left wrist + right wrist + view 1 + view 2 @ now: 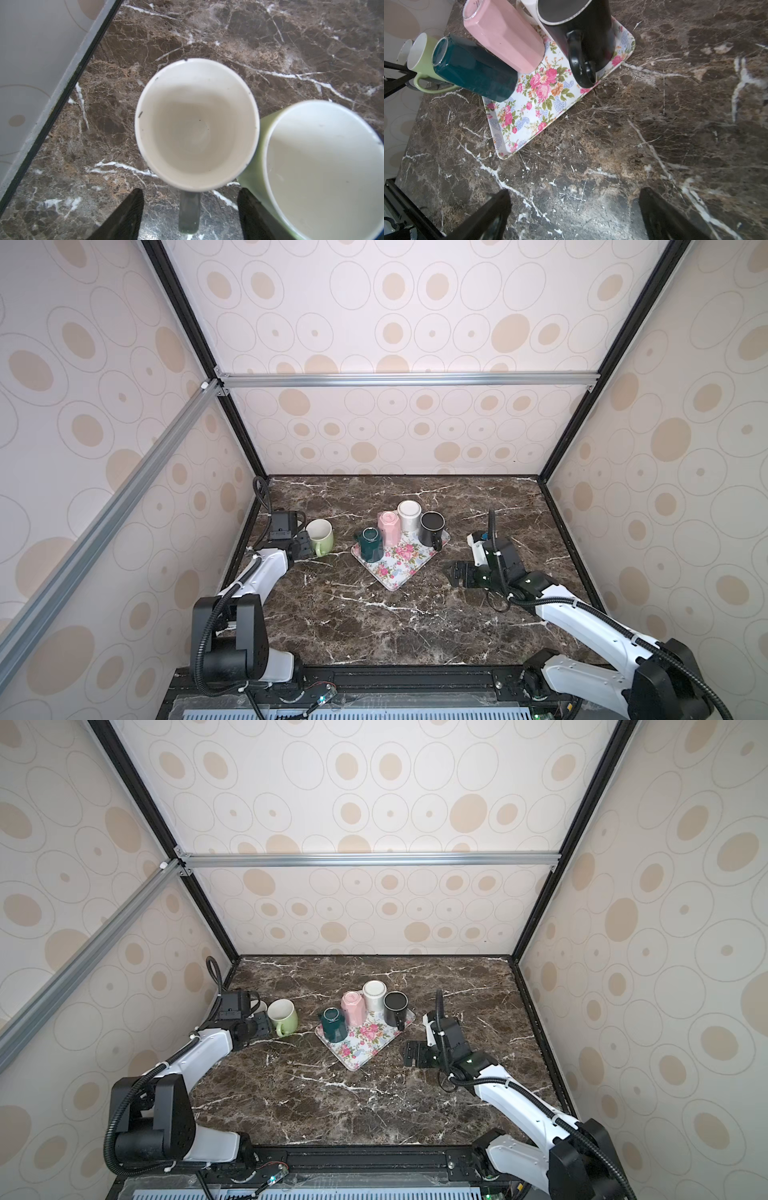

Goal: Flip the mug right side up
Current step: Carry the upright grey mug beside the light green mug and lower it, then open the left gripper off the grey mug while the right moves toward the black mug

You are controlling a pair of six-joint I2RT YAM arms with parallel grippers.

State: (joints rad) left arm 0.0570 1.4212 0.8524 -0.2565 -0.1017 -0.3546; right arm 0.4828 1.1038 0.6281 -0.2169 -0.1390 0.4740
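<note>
Count, near to far: 2 grippers, 1 tray, 6 mugs.

Nearest you, the right gripper (pixel 576 191) hangs over the bare brown marble-look tabletop (pixel 374 635). Its jaws are spread wide w/ nothing btwn them.

Just past it, on its left, the one rectangular floral-print tray (pixel 398 570) lies at an angle. It carries 4 mugs:
- dark teal faceted mug (pixel 370 545), near-left, base up
- pink faceted mug (pixel 389 526), behind it, base up
- white ceramic mug (pixel 408 514), farthest back, base up
- black ceramic mug (pixel 432 526), right edge, mouth up, handle toward you

Off the tray, at left, 2 mugs stand on the table. One is the light green ceramic mug w/ white inside (pixel 320 536), mouth up, handle toward you. The other is the task's thing, the grey ceramic mug w/ white inside (pixel 197 124). It stands mouth up, just beside the green one on its wall side; you can't tell if they touch.

In the way: the green mug sits close against one finger (pixel 253 207) of the left gripper (pixel 190 191). The patterned wall panel (pixel 31 62) is near on the other side.

Pose: the left arm (pixel 266 572) reaches fwd along the left wall, and its wrist cam looks down into the grey mug. The jaws are parted w/ the grey handle btwn them, a gap on each side, not gripped. The right arm (pixel 582 614) reaches in from near-right, gripper low and pointing toward the tray.
</note>
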